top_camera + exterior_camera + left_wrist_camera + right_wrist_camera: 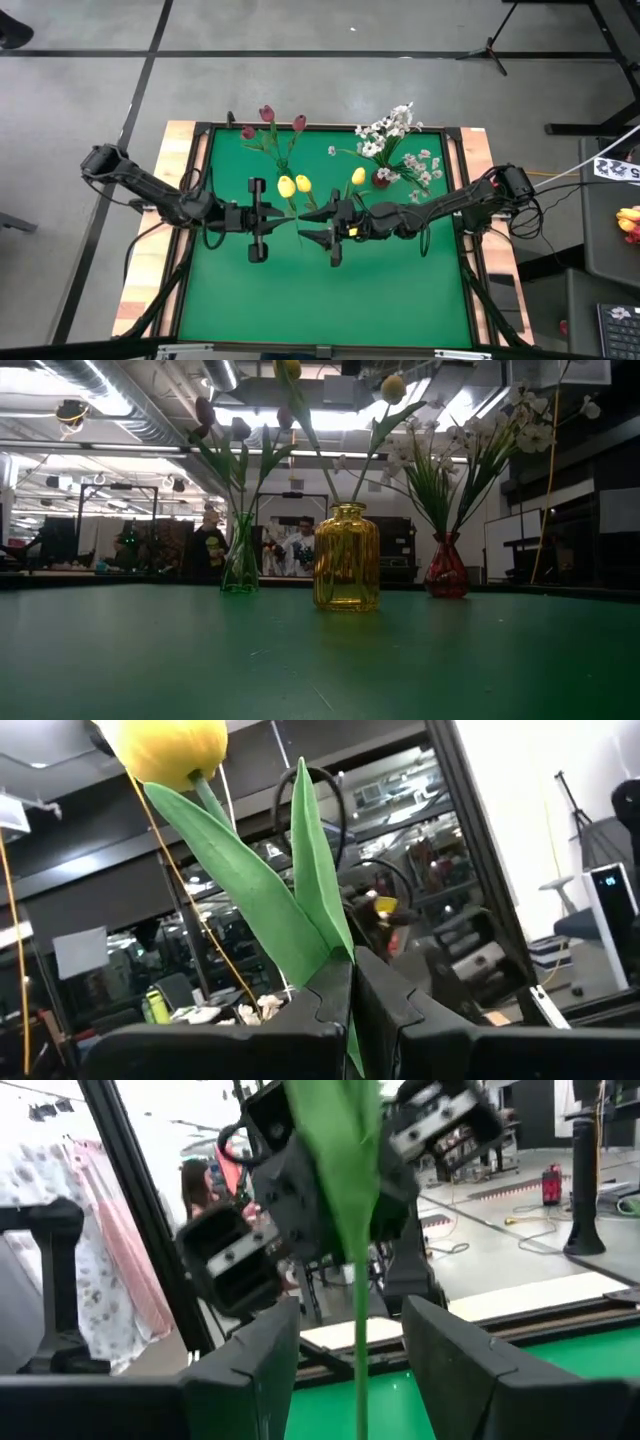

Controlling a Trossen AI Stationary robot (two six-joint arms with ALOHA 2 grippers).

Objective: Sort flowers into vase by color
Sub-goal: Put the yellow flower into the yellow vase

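Green mat (320, 290) covers the bench (150, 260), with a dark frame around it and bare wood showing at the side edges. The yellow vase (346, 556) sits mid-mat, and everything else is easiest to place off it. Green vase (240, 555) stands to one side of it holding maroon tulips (268, 114), red vase (446, 565) to the other side with the white sprays (392, 130). Both are a bit farther back than the yellow one.

Yellow tulips (295, 184) are up over the yellow vase, stems running down toward its mouth, and another yellow bloom (358, 177) is on the red vase's side. Left tool (352, 982) is clenched on a yellow tulip stem just below the leaves. Right tool (350, 1360) hangs close across from it, fingers spread apart with a green stem (360, 1330) running down between them, not squeezed.

Room beyond the yellow vase is a workshop: ceiling ducts, bright strip lights, black frames, and a couple of people (297, 548) standing well back. Grey floor with dark tape lines surrounds the bench.
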